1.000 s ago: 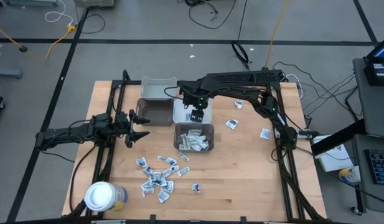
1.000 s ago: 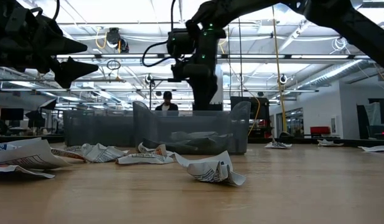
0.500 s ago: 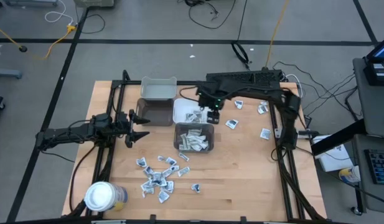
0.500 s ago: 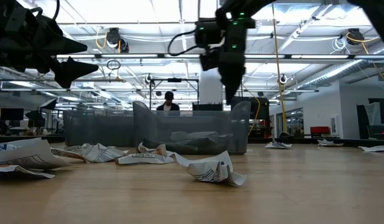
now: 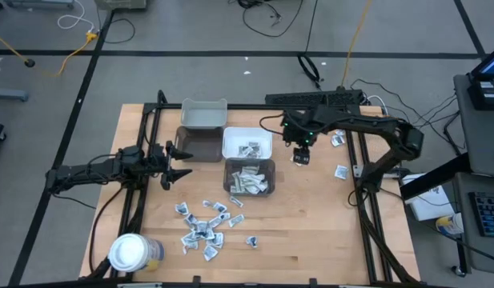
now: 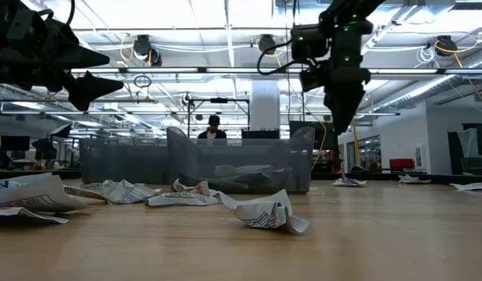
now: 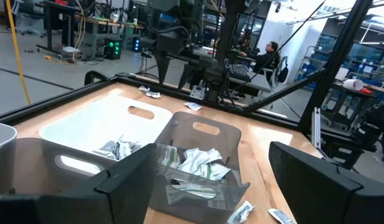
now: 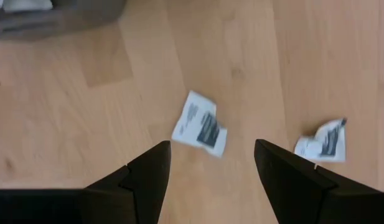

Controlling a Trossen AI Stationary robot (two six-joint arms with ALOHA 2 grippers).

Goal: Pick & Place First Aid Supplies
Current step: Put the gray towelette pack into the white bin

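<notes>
right gripper (image 5: 301, 149), fingers apart and empty, poised directly above a white packet (image 8: 200, 130) lying flat on the bare table (image 5: 311, 216) just right of the white bin (image 5: 247, 143), far nearer than the idle, open left gripper (image 5: 176, 162).

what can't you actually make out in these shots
- Print on the packets: too small in the high view, blurred in the right wrist view.
- White bin contents: hidden in the low view behind the grey bin.
- Packet under the right gripper: partly covered by it from above.
- Jar: label unreadable, cut off by no view but shown only from above.
</notes>
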